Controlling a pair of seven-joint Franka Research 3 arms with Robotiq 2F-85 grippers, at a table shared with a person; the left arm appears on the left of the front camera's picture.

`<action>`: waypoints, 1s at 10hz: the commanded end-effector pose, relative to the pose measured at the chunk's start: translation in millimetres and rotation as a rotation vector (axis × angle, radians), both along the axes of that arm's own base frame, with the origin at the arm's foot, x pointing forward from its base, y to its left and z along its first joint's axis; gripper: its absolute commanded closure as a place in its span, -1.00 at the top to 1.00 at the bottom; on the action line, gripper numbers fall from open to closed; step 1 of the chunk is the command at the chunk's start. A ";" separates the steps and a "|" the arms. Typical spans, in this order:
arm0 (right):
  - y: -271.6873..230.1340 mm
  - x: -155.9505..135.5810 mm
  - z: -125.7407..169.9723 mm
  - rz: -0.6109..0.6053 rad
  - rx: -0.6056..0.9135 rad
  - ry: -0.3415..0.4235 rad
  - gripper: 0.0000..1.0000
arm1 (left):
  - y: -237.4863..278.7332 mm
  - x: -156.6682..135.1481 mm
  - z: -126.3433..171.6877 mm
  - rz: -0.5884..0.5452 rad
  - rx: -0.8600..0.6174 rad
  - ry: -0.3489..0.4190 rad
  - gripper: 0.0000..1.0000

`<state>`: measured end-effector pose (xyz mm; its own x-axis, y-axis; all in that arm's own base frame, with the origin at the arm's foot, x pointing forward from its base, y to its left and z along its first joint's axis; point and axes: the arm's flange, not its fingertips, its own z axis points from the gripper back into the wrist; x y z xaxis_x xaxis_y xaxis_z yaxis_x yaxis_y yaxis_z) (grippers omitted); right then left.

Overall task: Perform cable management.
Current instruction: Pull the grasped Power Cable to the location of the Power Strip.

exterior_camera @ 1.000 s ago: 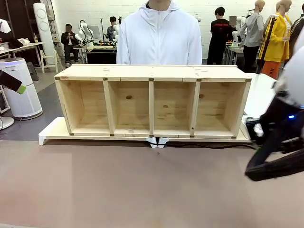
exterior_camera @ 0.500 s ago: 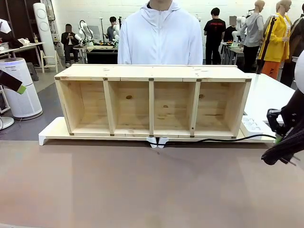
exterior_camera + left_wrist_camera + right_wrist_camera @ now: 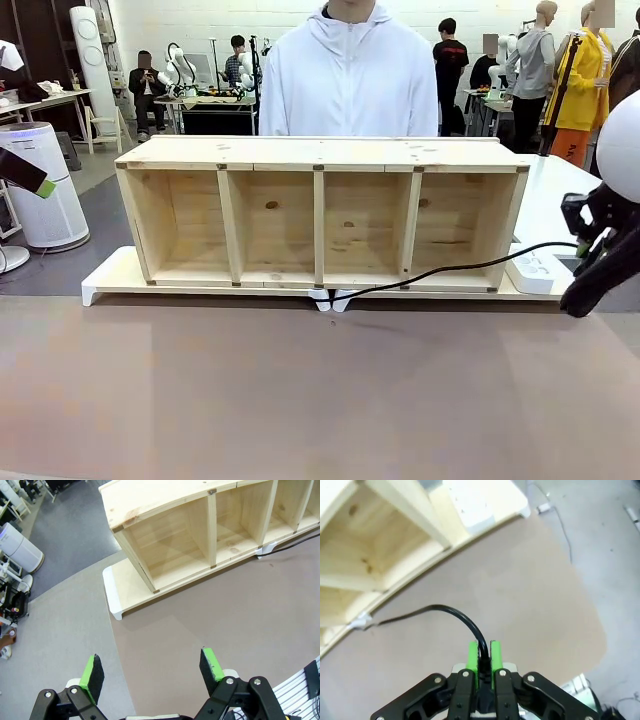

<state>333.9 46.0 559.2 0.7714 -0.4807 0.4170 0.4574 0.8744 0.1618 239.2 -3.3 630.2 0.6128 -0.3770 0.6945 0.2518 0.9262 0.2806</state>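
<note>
The cable (image 3: 450, 270) is a thin black cord. It rises from a white clip (image 3: 332, 298) at the shelf's front middle toward the right edge of the table. My right gripper (image 3: 584, 244) hangs there above the table, beside the shelf's right end. In the right wrist view my right gripper (image 3: 481, 656) is shut on the cable (image 3: 451, 611), which arcs away to the clip (image 3: 361, 623). The plug is hidden between the pads. My left gripper (image 3: 151, 669) is open with nothing in it, high over the brown table near the shelf's left end.
A four-bay wooden shelf (image 3: 320, 210) stands on a white riser board (image 3: 105, 280) across the table's far half. A white power strip (image 3: 530, 271) lies at its right end. A person in a white hoodie (image 3: 350, 80) stands behind it. A thick black hose (image 3: 600, 278) hangs from my right arm.
My right gripper has risen and drawn back toward the right edge. The cable, low and nearly level a second ago, now slants up from the clip to the gripper.
</note>
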 end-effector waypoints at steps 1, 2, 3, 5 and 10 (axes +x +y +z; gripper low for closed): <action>-15.9 26.5 15.0 -0.102 -0.011 -0.033 -0.75 | -0.4 2.0 0.3 0.001 0.001 -0.006 1.00; -23.6 41.4 24.7 -0.129 0.028 -0.073 -0.75 | -0.4 2.0 0.3 0.001 0.001 -0.006 1.00; -25.3 56.1 33.0 -0.137 0.072 -0.101 -0.75 | -0.4 2.0 0.3 0.001 0.001 -0.006 1.00; -28.7 88.4 45.7 -0.140 0.138 -0.108 -0.75 | -0.4 2.0 0.3 0.001 0.001 -0.006 1.00; -27.8 85.7 42.6 -0.133 0.115 -0.088 -0.75 | -0.4 2.0 0.3 0.001 0.001 -0.006 1.00</action>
